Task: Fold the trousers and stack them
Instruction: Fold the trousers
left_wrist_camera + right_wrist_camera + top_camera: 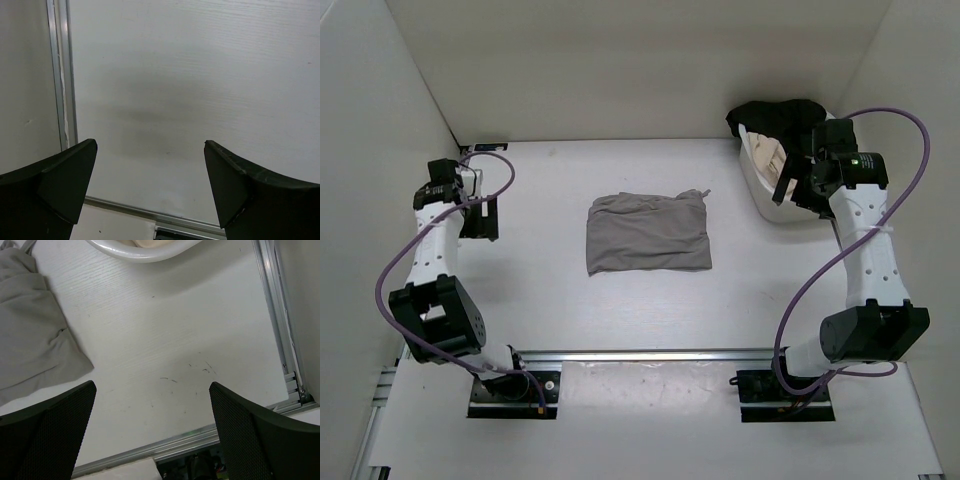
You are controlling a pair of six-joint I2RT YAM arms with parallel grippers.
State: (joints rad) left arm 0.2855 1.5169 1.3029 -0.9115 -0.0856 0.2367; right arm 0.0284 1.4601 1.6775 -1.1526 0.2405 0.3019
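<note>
Lying folded at worktop [620,320] centre, trousers [648,232] are seen. Tub [767,210] far R: beige garment [765,152] inside, black garment [775,112] over rim. L end effector [150,145] & R end effector [152,385] spread, empty.

Carrying, on a white table [640,320], folded taupe-grey trousers [648,232] lying flat mid-surface and a white basin [765,205] sitting far right.
</note>
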